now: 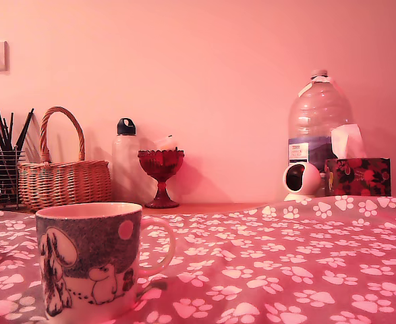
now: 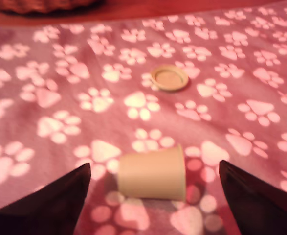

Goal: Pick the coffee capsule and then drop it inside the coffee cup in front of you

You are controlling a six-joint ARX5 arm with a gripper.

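Pale beige, that coffee capsule (image 2: 152, 172), and it's lying on its side on the paw-print cloth right between my fingers (image 2: 55, 200), which stand wide apart and hold nothing. Its long axis runs straight across from one fingertip to the other, wide rim toward one side. Beyond it lies a round lid-like disc (image 2: 169, 78). From here I can't see the coffee cup (image 1: 90, 260).

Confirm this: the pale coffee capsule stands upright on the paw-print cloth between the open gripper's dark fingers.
Not quite. In the wrist view the pale coffee capsule lies on its side, not upright. It does rest on the paw-print cloth, between the open gripper's dark fingers.
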